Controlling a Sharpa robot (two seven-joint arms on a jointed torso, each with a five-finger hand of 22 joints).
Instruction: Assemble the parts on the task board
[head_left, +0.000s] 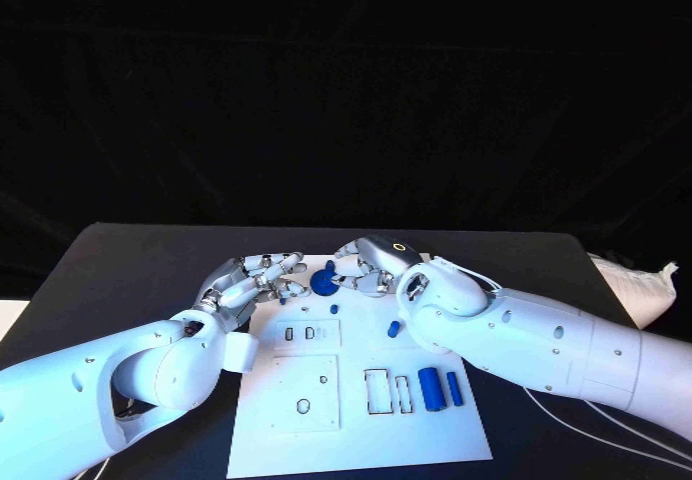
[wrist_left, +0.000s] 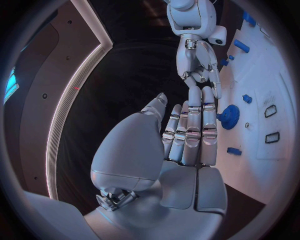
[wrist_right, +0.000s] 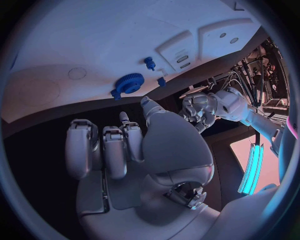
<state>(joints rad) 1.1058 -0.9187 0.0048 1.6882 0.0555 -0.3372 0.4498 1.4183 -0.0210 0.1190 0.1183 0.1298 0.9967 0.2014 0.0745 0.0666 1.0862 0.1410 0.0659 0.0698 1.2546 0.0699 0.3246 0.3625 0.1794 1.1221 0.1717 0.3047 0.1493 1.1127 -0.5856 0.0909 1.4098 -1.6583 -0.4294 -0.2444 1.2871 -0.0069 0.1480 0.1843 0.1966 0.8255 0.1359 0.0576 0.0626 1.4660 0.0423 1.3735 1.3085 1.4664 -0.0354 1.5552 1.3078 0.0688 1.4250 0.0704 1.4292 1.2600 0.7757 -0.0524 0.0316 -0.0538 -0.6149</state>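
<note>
Both hands at far end of board, gear betw. them

Left hand (head_left: 248, 284) is empty w/ fingers partly curled & close together, tips just beside the blue gear (head_left: 326, 283). Right hand (head_left: 378, 265) hovers over far edge, fingers loosely curled, nothing visibly held. Gear lies at far end of the task board (head_left: 361, 435); can't tell if it's seated. Small blue part (head_left: 394, 328) lies mid-board; two blue pegs (head_left: 440, 386) lie loose near the right edge, beside open slots (head_left: 387, 390). Judged early: most parts not yet placed. Black surface (head_left: 130, 270) all round.
</note>
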